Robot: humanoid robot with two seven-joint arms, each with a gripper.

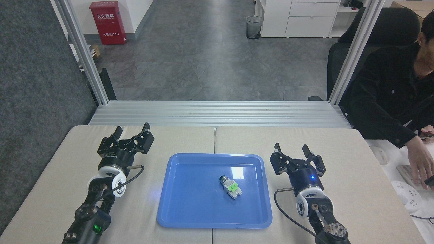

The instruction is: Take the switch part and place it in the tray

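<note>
The switch part (230,186), whitish with a green clip and a dark round end, lies on the floor of the blue tray (190,206), right of its middle. My right gripper (291,148) is open and empty over the table just right of the tray's right rim, well apart from the part. Left of the tray, my left gripper (132,128) stands open with nothing between its fingers.
A person in a dark jacket (393,95) sits at the right with a hand (420,159) over a keyboard (407,171) on a white desk. An aluminium frame post (352,54) rises behind the table's back right corner.
</note>
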